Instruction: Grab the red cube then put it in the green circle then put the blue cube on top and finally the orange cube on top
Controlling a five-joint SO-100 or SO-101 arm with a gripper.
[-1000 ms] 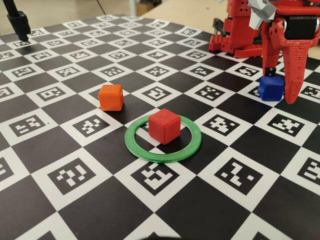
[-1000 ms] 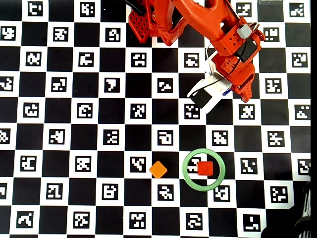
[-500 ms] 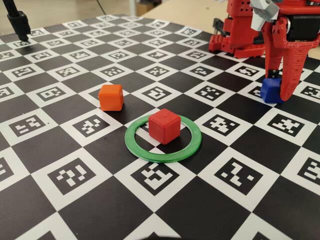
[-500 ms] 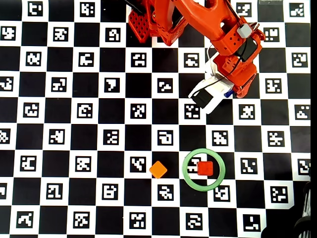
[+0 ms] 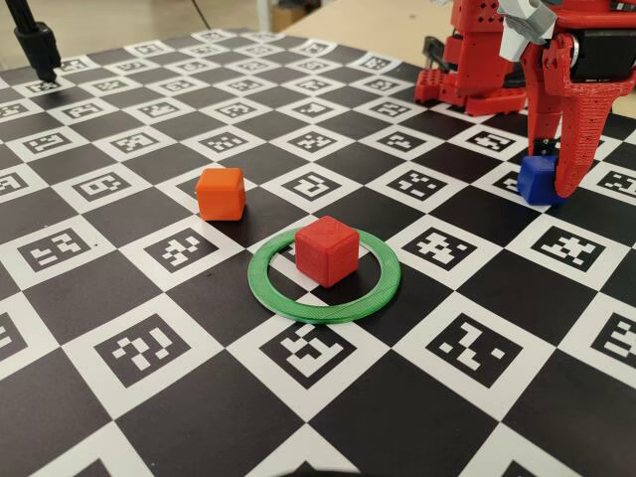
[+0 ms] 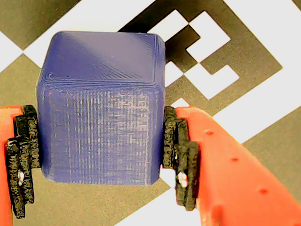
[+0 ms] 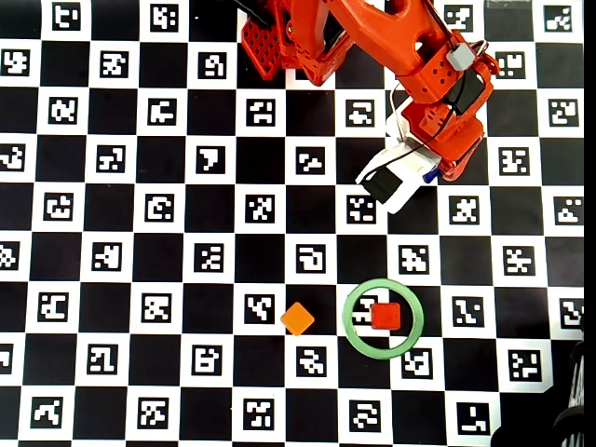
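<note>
At the fixed view's centre the red cube (image 5: 326, 250) sits inside the green circle (image 5: 325, 276), while at the right edge the claw (image 6: 101, 155) pinches the blue cube (image 6: 101, 106), unlifted; the orange cube (image 5: 221, 193) waits.

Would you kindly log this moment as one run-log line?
red cube: inside green ring | gripper: shut on blue cube, on the board | orange cube: loose, left of ring in fixed view

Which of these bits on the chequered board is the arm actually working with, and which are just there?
In the job:
red cube, inside the green circle
blue cube, between the gripper pads
orange cube, waiting

Just there:
patterned board
black stand, far corner
</note>
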